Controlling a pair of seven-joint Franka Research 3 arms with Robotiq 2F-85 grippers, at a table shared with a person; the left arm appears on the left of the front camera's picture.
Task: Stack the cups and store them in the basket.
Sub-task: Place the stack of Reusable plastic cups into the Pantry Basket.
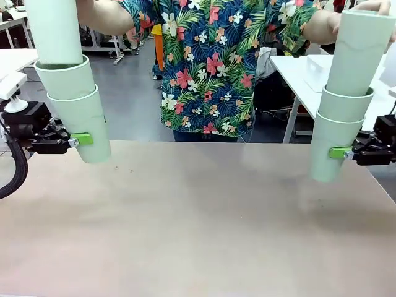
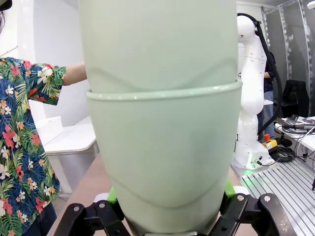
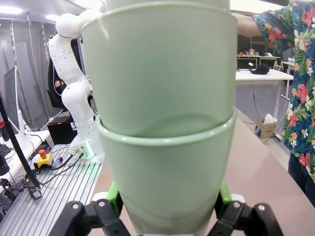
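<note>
Left end effector [image 1: 85,140]: you have it clamped on the lowest cup of the left stack [image 1: 67,80]. Its green pads [image 2: 112,195] press the wall from both sides, low down near the base.
Left stack: three mint-green cups nested together rise straight out of those fingers. The top leans toward the robot's left, and the base appears to hang off the worktop [image 1: 198,223] near its far left corner.
Right end effector [image 1: 344,152]: it is closed on the bottom cup of the right stack [image 1: 345,105], again low on the wall.
Right stack: three nested cups lean toward the robot's right, with the base well above the worktop's right side.
Person's hand [image 1: 376,6]: it rests on the rim of the right stack's top cup.
Person's other arm [image 1: 105,15]: it reaches behind the left stack's top cup.
</note>
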